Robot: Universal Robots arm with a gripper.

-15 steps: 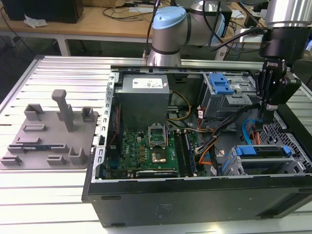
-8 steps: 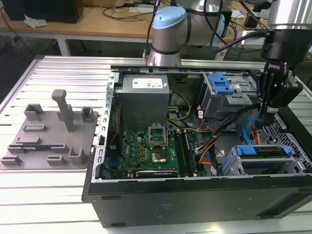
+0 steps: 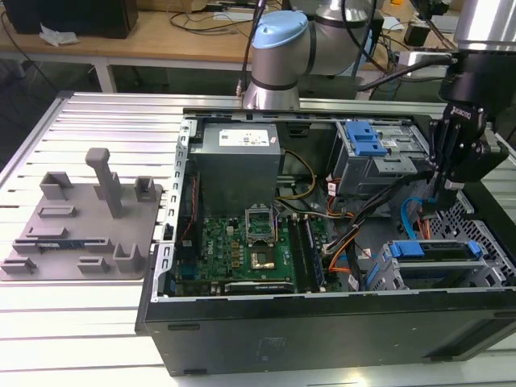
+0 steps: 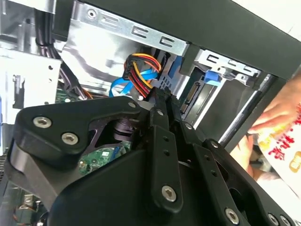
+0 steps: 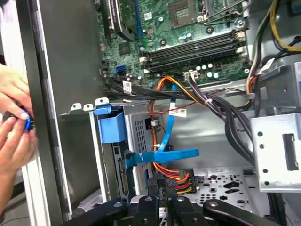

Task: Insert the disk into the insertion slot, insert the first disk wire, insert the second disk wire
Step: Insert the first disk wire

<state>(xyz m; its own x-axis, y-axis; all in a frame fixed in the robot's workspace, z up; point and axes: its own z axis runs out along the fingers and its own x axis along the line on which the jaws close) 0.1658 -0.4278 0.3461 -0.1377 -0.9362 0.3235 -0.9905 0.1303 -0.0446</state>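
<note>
The disk [image 3: 435,270], silver in a blue caddy [image 5: 110,126], lies inside the insertion slot [image 3: 379,272], the low grey cage at the case's front corner on the exterior view's right. A flat blue wire [image 5: 164,154] runs to the disk's rear edge and looks plugged in. My gripper [image 3: 433,208] hangs just behind the disk. In both wrist views its fingers [image 5: 162,195] are pressed together on the plug of a red, yellow, orange and black wire bundle [image 4: 140,70], close to the disk's connector edge [image 4: 193,94].
The taller grey cage with a blue latch [image 3: 367,145] stands behind my gripper. The motherboard [image 3: 250,246] and power supply [image 3: 238,161] fill the case's left half in the exterior view. A person's hands [image 5: 14,117] hold something outside the case wall. A grey fixture plate [image 3: 81,226] lies on the exterior view's left.
</note>
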